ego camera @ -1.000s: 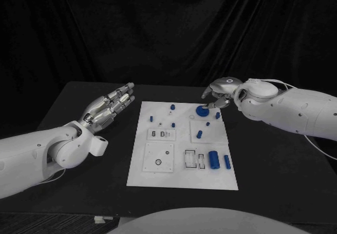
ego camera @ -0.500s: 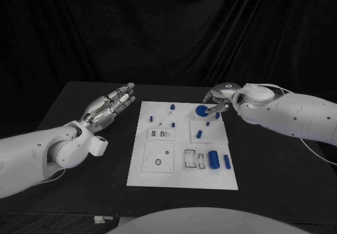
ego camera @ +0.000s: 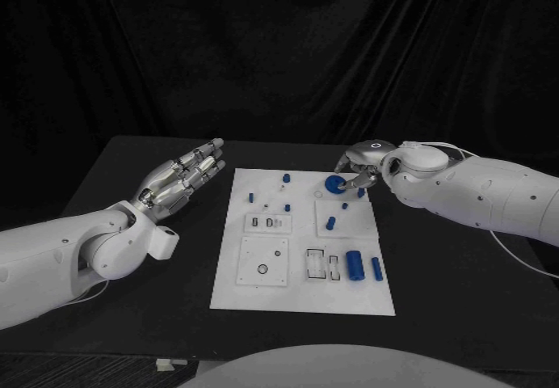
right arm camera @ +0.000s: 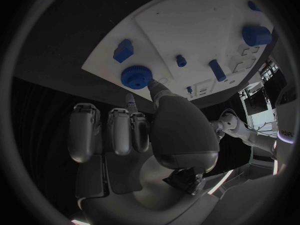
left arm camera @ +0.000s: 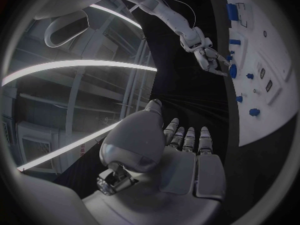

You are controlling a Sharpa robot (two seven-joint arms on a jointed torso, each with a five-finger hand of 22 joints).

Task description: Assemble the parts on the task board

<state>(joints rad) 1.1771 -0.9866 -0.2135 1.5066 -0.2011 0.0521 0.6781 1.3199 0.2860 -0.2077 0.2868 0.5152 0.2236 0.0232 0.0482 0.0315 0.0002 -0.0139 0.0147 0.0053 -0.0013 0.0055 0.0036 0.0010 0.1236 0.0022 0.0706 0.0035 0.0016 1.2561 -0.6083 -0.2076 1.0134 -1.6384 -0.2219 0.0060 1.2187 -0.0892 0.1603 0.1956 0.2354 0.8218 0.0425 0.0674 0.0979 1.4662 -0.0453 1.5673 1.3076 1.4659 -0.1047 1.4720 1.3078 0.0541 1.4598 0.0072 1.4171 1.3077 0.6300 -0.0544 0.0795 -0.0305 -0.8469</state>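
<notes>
One round blue knob (ego camera: pixel 334 185) matters most here: it sits near the far edge of the task board (ego camera: pixel 303 299), toward the far right corner, with a small blue block (right arm camera: pixel 123 50) just beside it nearer that corner. Being a flat disc with a ribbed rim, it has no long axis to line up with; its face looks upward from the board. The right hand (ego camera: pixel 363 166) is at the knob from the board's far right side, and its fingertips (right arm camera: pixel 154 89) appear to touch the knob's rim; whether they actually pinch it or only rest against it I cannot tell. The other fingers (right arm camera: pixel 107 130) of that hand lie curled in beside the thumb, clear of the board.

The right hand is by far the nearer one. The left hand (ego camera: pixel 181 179) hangs over the table off the board's left edge, well apart from the knob, flat and spread, holding nothing.

My judgement is that any coming move on the knob falls to the right hand, working from the far right corner inward.
</notes>
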